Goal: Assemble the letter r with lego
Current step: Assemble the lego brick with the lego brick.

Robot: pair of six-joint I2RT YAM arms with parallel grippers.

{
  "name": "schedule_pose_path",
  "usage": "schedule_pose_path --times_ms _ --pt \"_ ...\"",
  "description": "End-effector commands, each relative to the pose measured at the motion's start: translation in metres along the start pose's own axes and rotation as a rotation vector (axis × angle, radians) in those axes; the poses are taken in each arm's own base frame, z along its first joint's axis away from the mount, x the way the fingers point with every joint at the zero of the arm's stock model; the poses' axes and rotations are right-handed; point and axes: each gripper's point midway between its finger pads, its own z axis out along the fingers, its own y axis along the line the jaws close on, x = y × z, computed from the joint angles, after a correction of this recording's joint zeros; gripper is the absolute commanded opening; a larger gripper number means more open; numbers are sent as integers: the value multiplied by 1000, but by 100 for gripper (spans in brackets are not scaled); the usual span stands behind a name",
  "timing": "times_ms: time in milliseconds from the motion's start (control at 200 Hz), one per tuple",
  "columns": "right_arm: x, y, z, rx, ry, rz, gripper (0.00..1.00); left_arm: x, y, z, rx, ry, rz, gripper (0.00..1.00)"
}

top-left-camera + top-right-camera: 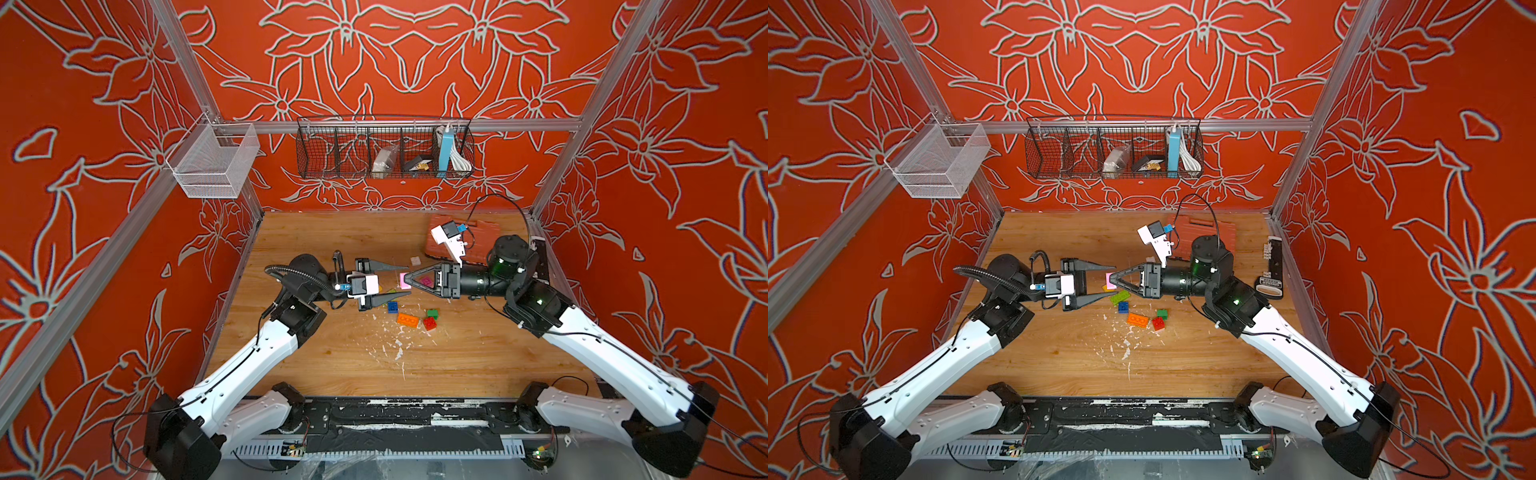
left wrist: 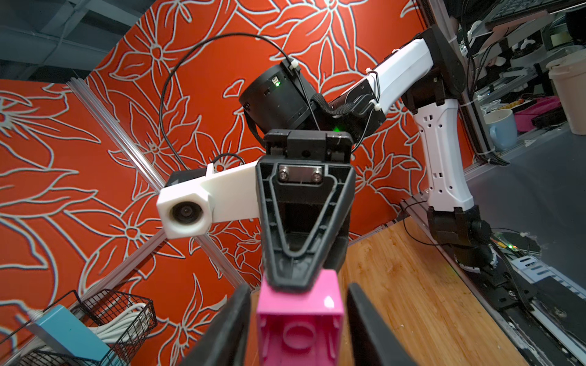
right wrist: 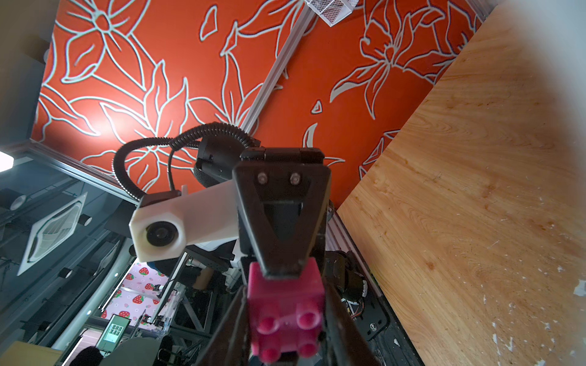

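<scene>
Pink lego brick [image 1: 404, 281] hangs above the wooden table [image 1: 332, 365]'s middle in both top views, clamped in the right gripper [image 1: 410, 281]; the left gripper [image 1: 409, 280] stands released, fingers [image 1: 390, 265] either side. Left wrist view: clear gaps flank the brick [image 2: 299, 313]. Right wrist view: its studs face the lens, right fingers [image 3: 342, 326] hugging it.

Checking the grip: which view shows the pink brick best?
Left wrist: the pink brick is large and sharp, hollow side showing, right pincer clamped on it. Right wrist shows its studs, blurred; both top views, tiny.
</scene>
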Motion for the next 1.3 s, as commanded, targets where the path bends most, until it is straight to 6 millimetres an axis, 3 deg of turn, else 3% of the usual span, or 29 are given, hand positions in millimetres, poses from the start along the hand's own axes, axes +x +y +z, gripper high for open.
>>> schedule_pose_path --times_ms 0,95,130,245,330,445,530,641,821,1026,1201,1296 --pt "-6 0 -15 104 -62 -109 1 -3 1 -2 -4 42 -47 99" --pt "-6 -35 -33 333 -92 -138 0 15 -4 -4 -12 118 -155 99" --pt "-6 -52 -42 434 -100 -148 0 10 -4 -10 -40 128 -192 99" --pt "6 -105 -72 749 -64 -142 0 36 -12 -18 -95 224 -368 99" --pt "23 -141 -94 971 57 -116 0 56 -28 -26 -96 292 -472 99" --pt "45 -174 -111 1171 231 -62 0 74 -46 -34 -104 342 -606 99" --pt "56 -189 -114 1232 322 -38 0 91 -48 -41 -179 379 -722 99" --pt "55 -203 -115 1284 336 -51 0 125 -43 -58 -365 503 -905 99" --pt "64 -215 -93 1171 394 -114 0 154 -59 -75 -441 670 -1080 99" --pt "81 -242 -85 1165 464 -39 0 198 -60 -111 -732 914 -1281 99" --pt "92 -261 -82 1185 510 -23 0 208 -60 -135 -925 1025 -1383 99" --pt "94 -269 -80 1190 505 -28 0 207 -65 -132 -883 1010 -1383 99"
